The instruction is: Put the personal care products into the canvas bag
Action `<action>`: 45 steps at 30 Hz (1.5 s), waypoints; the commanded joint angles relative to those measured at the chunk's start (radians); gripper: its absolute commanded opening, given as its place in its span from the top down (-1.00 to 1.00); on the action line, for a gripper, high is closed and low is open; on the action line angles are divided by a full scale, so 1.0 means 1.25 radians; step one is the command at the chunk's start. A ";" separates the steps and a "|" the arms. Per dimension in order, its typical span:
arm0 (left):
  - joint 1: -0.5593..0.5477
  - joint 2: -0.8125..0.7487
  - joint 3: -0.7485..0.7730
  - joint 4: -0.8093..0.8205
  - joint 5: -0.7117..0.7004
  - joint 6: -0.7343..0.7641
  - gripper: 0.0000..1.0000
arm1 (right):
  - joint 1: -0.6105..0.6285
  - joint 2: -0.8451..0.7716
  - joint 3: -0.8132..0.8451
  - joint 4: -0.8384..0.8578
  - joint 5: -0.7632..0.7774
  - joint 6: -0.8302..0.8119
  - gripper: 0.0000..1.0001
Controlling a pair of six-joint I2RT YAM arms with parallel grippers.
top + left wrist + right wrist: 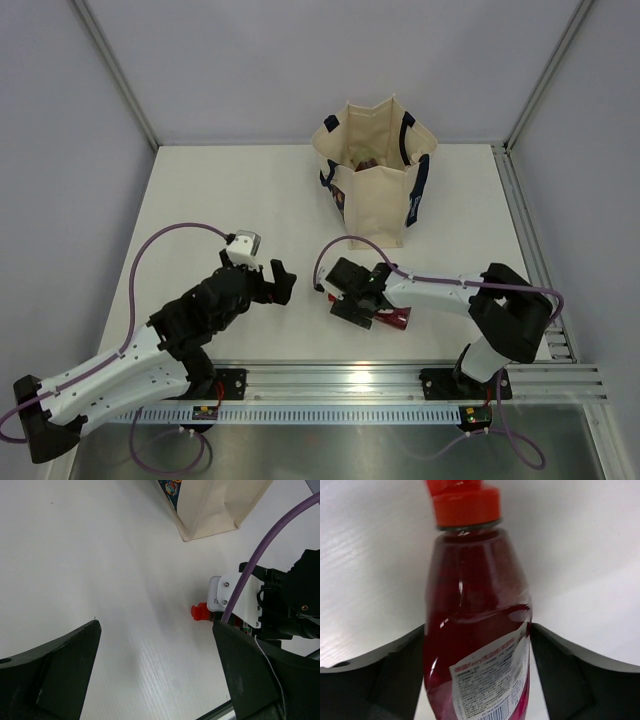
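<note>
While closing on the dark red bottle (470,605) across its body, low and right of centre in the overhead view, with the right gripper's fingers on either side of it, red cap (199,612) pointing left. Holding the left gripper (278,283) spread and empty at lower left. Probably best lifting level and high before travelling to the canvas bag (375,205), standing open at upper centre.

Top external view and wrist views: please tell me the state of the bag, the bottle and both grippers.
canvas bag: upright, mouth open.
dark red bottle: lying on the table, red cap on.
left gripper: open, empty.
right gripper: closing on the dark red bottle, one finger on each side.
</note>
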 commanded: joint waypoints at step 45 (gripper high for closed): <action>0.023 0.081 0.070 0.114 0.011 0.044 -0.98 | -0.594 0.351 1.224 -0.040 -0.576 0.114 1.00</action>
